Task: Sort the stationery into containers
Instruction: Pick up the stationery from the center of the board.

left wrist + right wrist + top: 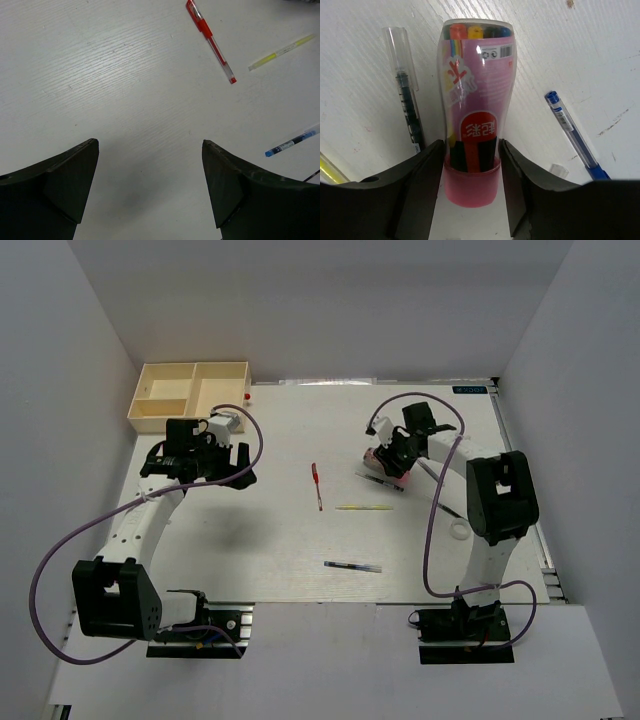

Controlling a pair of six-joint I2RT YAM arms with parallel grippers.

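Note:
The cream three-compartment tray (pixel 196 364) stands at the back left. My left gripper (pixel 235 465) (pixel 150 142) is open and empty above bare table, just in front of the tray. A red pen (pixel 317 485) (pixel 211 42), a yellow-green pen (pixel 364 507) (pixel 282 51) and a blue pen (pixel 352 566) (pixel 292 144) lie mid-table. My right gripper (pixel 392 462) (pixel 471 145) is shut on the base of the pink cylinder (pixel 403 478) (pixel 477 100), which holds coloured markers. A dark clear pen (pixel 380 481) (pixel 406 100) lies to its left. A second blue pen (pixel 572 135) lies to its right. A whitish tape ring (pixel 459 530) lies at the right.
White walls close in the table on the left, back and right. A tiny red knob (pixel 248 396) sits by the tray's right side. Purple cables loop from both arms. The yellow-green pen's end shows at the left edge of the right wrist view (pixel 330 170).

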